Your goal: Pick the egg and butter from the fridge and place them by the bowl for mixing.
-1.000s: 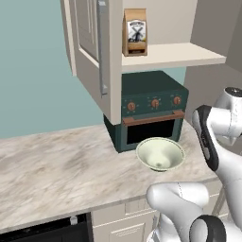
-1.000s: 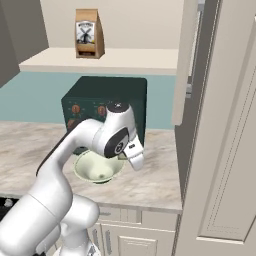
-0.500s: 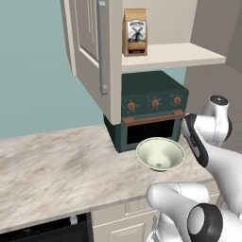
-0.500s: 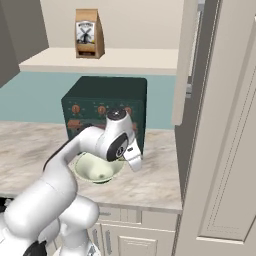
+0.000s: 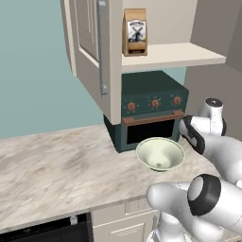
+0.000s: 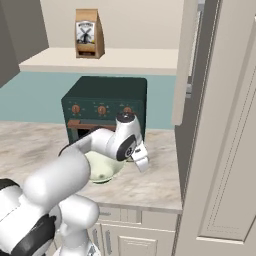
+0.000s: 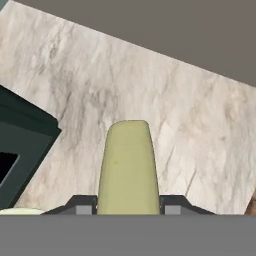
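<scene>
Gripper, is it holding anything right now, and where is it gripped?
Yes. The gripper is shut on the butter, a pale yellow stick, clamped at its near end; the far end sticks out over the counter.

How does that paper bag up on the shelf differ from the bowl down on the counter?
The paper bag is tan-brown with a dark windmill label, and the bowl is plain pale cream-green. The bag stands tall and upright, closed at the top; the bowl is wide, shallow and open. The bag sits above the toaster oven, the bowl in front of it.
</scene>
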